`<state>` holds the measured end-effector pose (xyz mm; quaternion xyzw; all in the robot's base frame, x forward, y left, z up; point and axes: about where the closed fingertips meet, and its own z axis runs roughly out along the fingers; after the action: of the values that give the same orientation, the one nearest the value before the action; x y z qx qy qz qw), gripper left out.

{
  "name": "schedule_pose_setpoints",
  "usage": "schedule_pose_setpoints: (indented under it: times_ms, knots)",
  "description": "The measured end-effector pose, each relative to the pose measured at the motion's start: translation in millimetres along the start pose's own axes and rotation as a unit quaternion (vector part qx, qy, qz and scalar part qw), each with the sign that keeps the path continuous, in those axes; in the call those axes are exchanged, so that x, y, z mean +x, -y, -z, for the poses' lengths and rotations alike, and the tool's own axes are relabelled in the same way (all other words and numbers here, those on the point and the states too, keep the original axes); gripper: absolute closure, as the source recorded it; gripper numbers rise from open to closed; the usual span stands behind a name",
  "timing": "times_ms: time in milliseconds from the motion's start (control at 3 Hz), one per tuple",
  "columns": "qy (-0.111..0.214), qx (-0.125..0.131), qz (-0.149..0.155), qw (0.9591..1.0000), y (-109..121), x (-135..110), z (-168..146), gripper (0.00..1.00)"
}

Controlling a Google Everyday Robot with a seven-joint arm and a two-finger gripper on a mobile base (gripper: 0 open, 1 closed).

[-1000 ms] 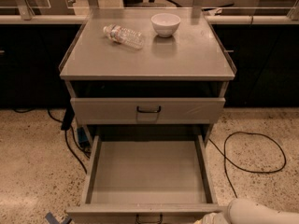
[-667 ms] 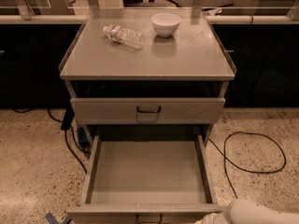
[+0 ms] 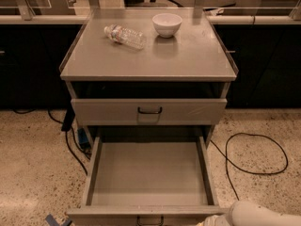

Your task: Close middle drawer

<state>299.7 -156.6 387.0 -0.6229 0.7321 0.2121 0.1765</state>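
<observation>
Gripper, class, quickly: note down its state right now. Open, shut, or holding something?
Gripper: at the bottom edge of the camera view, by the right end of the open middle drawer front; whether it is open, shut or holding anything cannot be told.

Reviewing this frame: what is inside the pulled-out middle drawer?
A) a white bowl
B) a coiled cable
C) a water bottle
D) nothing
D: the middle drawer shows only its bare tray. The bottle and bowl sit on the cabinet top, the cable lies on the floor, and the gripper is at the drawer's front right corner.
</observation>
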Motion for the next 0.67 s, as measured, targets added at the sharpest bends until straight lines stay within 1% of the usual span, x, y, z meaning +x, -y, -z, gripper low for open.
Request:
schedule_pose_setpoints:
  times_ms: [333,667]
  knots:
    - [0.0,0.0,0.0,1.0,0.0,0.0,0.0,0.36]
    - [0.0,0.0,0.0,1.0,0.0,0.0,0.0,0.15]
